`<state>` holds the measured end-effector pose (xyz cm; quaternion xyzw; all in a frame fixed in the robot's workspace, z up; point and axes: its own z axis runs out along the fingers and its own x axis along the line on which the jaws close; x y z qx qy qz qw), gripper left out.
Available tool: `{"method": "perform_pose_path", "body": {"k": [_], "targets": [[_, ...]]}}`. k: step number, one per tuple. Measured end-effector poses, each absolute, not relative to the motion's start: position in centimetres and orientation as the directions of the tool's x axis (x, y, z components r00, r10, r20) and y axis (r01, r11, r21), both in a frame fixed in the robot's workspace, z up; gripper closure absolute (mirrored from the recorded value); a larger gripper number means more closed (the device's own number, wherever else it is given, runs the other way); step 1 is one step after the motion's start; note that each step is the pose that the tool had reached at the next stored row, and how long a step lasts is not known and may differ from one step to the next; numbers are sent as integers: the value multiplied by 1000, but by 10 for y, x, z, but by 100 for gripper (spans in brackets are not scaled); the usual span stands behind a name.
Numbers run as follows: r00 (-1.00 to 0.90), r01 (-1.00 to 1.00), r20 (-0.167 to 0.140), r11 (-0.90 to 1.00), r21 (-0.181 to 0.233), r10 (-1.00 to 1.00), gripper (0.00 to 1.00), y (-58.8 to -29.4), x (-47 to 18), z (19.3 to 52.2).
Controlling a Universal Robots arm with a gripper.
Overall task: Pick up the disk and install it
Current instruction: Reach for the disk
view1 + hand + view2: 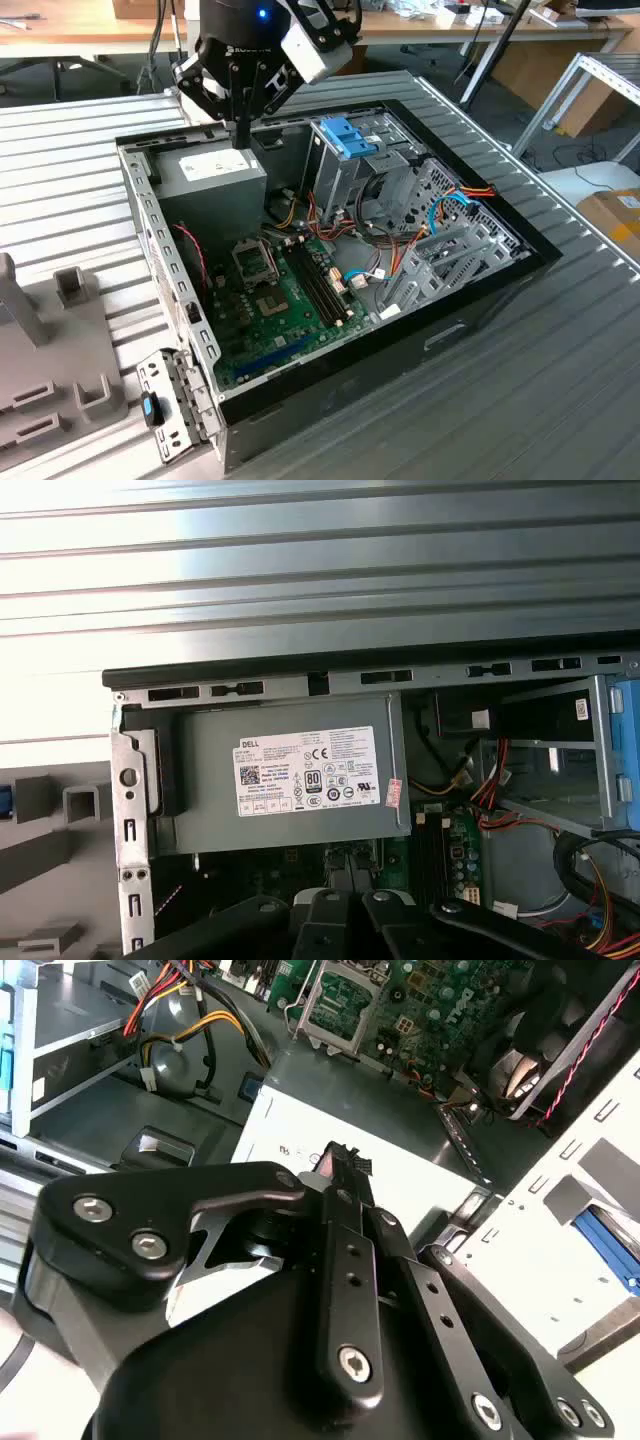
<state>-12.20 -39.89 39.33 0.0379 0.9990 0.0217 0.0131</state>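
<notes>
Disk lies well apart from the closed, empty gripper.

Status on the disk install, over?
Gripper shut, empty, over the power supply. Disk apparently outside the case wall, untouched. Loose cables beside the drive cage.

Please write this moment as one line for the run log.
pincer: shut | holding: nothing | position: over power supply | setting: open computer case
</notes>
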Motion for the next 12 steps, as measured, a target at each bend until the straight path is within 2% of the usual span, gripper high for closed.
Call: {"method": "perform_pose_path", "body": {"k": [12], "targets": [[-997, 75, -24, 996, 44, 76, 89, -399, -126, 393]]}}
